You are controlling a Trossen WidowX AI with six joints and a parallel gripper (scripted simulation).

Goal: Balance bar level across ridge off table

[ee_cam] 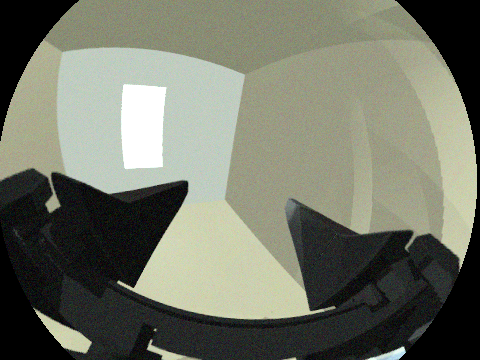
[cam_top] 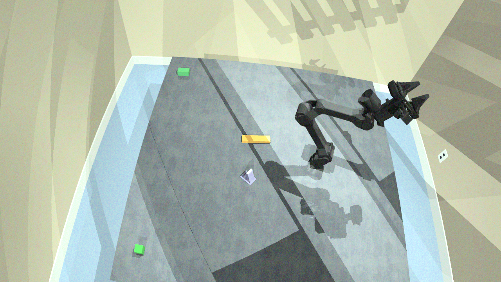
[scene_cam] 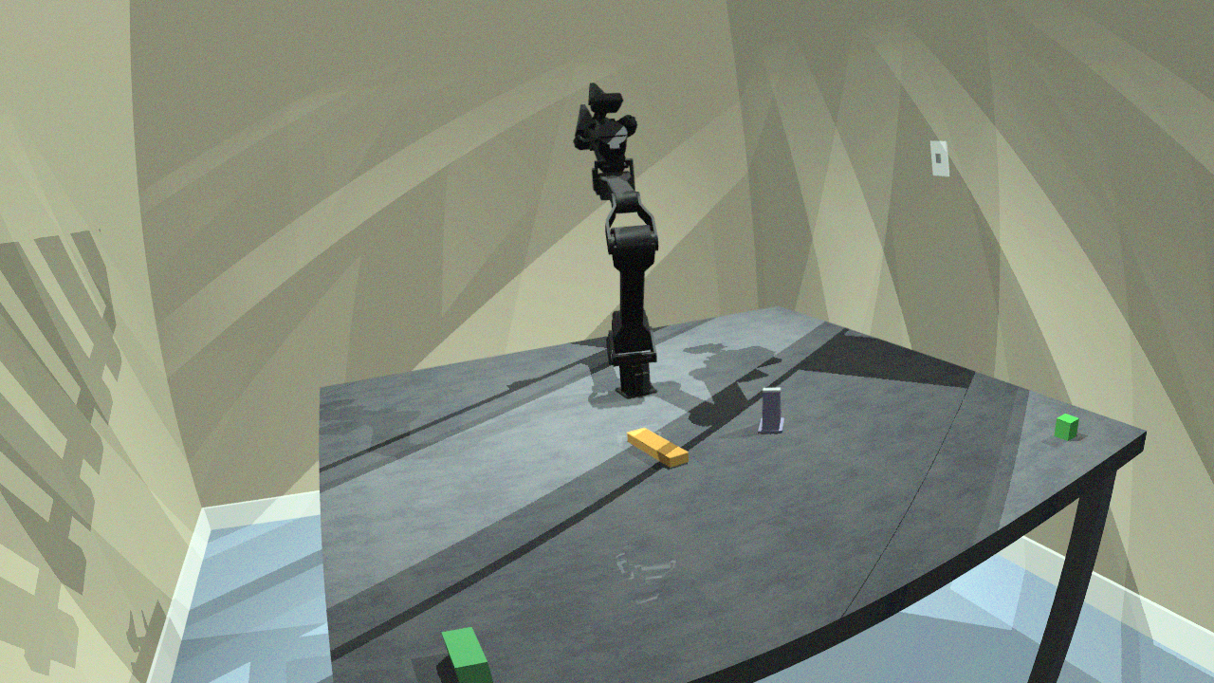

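Top view, left to right. Two small green cubes sit near the tabletop's [cam_top: 196, 182] left side: one at the far left corner [cam_top: 183, 71], one toward the near left edge [cam_top: 139, 248]. Both well apart from everything else.

Mid-tabletop: the bar [cam_top: 255, 139], orange-yellow, a long flat rectangular block with a brighter top face and darker side. It lies flat on the grey surface, long axis running left-right in this view. In the exterior view the bar [scene_cam: 657, 447] lies angled, again flat on the surface.

Just nearer the camera from the bar in the top view, not touching it: the ridge [cam_top: 248, 175], a small pale lavender wedge with a white crest line. In the exterior view the ridge [scene_cam: 770, 410] stands upright, to the right of the bar, with a gap between them.

Right: the arm's base [cam_top: 320, 157] stands on the tabletop, right of the bar. The links rise, fold, then reach out over the far right corner. In the exterior view the arm stands nearly straight up, end effector [scene_cam: 604, 119] at the top, high above the surface.

End effector [cam_top: 413, 94]: fingers spread wide, nothing between them. Wrist view shows both dark pointed fingers apart, only walls and a bright panel beyond.
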